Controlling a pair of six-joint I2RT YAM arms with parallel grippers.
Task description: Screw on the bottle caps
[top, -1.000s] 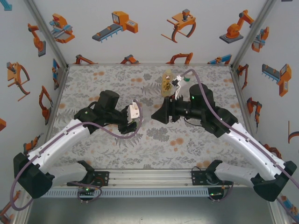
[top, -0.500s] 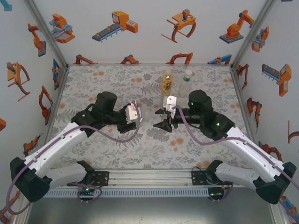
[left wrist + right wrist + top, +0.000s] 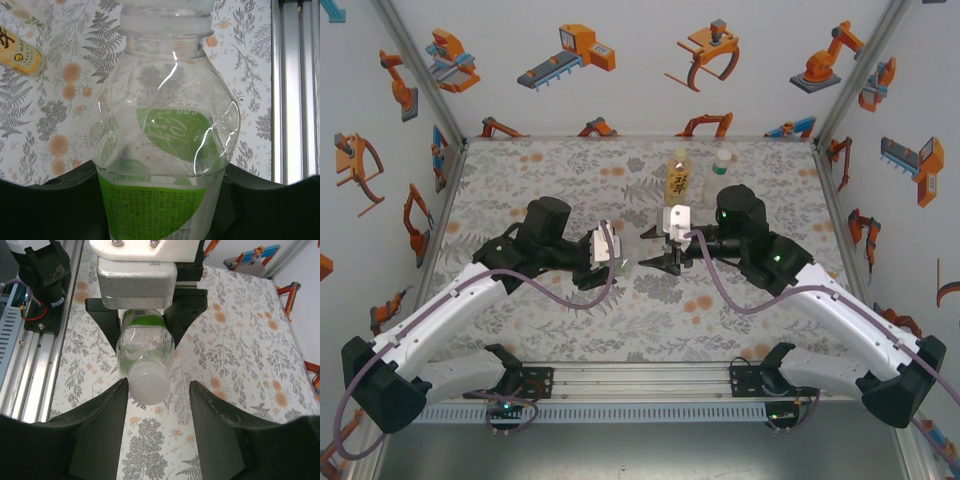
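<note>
The left pincer (image 3: 608, 252) clamps the clear bottle (image 3: 160, 150) just in front of the yellow bottle (image 3: 678, 178); the right pincer (image 3: 157, 390) is just short of its white cap (image 3: 147, 385), jaws apart. We judge tightening pending; the yellow bottle and the neighbour bottle (image 3: 722, 165) look capped. The right wrist view resolves the cap gap; the top view blurs it.

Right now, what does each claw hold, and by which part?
The left claw holds the clear green-labelled bottle by its lower body. The right claw holds nothing, open just short of the white cap.
</note>
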